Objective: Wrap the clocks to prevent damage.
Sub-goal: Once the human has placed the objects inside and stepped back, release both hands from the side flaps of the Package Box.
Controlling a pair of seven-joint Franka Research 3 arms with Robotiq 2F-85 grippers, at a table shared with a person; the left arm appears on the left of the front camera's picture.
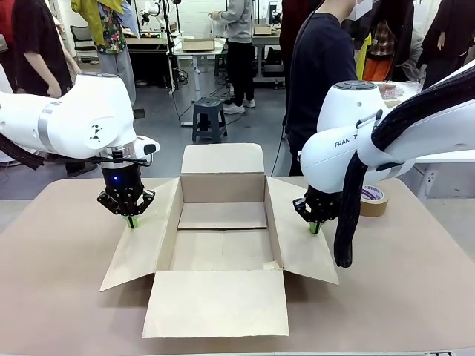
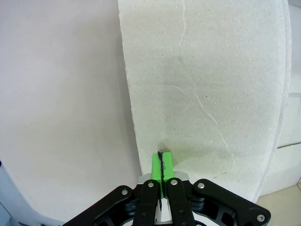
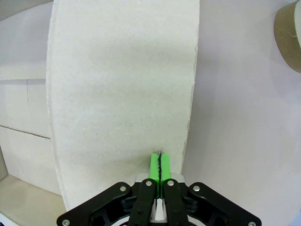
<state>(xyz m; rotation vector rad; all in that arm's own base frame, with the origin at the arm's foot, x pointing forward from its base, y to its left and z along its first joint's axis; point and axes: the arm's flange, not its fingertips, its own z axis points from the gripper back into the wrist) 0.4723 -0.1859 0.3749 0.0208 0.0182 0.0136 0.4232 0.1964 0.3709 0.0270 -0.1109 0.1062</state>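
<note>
The clocks are out of view. An open cardboard box (image 1: 223, 189) stands mid-table with all its flaps spread outward and nothing visible inside. My left gripper (image 1: 132, 221) is shut, its green tips down at the outer edge of the box's left flap (image 1: 141, 248). In the left wrist view the shut gripper (image 2: 162, 157) points at that flap (image 2: 207, 94) just inside its edge. My right gripper (image 1: 315, 228) is also shut, its tips on the right flap (image 1: 304, 241). The right wrist view shows the closed gripper (image 3: 160, 160) over that flap (image 3: 122, 84). Neither gripper holds anything.
A roll of brown tape (image 1: 372, 200) lies on the table behind my right arm, and it also appears at the corner of the right wrist view (image 3: 289, 37). A person in a dark top (image 1: 319, 67) stands at the far side. The brown table (image 1: 415, 297) has free room on both sides of the box.
</note>
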